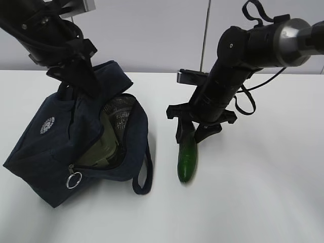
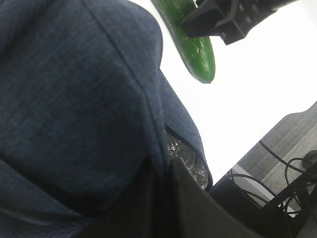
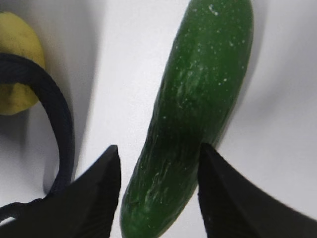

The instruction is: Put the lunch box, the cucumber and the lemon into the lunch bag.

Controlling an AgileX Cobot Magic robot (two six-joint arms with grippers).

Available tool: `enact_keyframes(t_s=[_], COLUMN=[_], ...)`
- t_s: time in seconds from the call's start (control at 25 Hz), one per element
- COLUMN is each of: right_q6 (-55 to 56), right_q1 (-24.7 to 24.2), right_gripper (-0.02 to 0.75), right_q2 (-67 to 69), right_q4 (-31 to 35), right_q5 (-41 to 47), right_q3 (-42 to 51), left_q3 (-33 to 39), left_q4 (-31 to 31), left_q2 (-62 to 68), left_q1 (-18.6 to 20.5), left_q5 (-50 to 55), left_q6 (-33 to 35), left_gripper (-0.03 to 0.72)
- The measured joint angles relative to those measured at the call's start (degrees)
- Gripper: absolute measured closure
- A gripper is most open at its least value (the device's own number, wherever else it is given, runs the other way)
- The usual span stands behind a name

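Observation:
The navy lunch bag sits at the left, its top gaping. My left gripper is shut on the fabric of its upper edge, and in the left wrist view the dark fingers pinch that cloth. Inside, the lunch box shows its sage-green lid. The cucumber lies on the table right of the bag. My right gripper is open and straddles the far part of the cucumber, with a gap at the left finger. The lemon shows only in the right wrist view, beyond a bag strap.
A loop handle of the bag rests on the white table between bag and cucumber. The metal ring pull hangs at the bag's front. Cables and a dark edge lie past the table's rim.

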Motion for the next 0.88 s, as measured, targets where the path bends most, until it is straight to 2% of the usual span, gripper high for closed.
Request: enact_keyframes(t_s=[0.88], right_q6=[1.6], right_q1=[0.0], right_gripper=[0.357], right_q2=[4.3], right_q4=[3.3], right_q5=[-2.2], right_q3=[-0.5], left_q3=[0.0], left_q4=[0.0], left_q2=[0.0], left_q1=[0.0], left_q5=[0.1], left_q6=[0.5], left_gripper=[0.678])
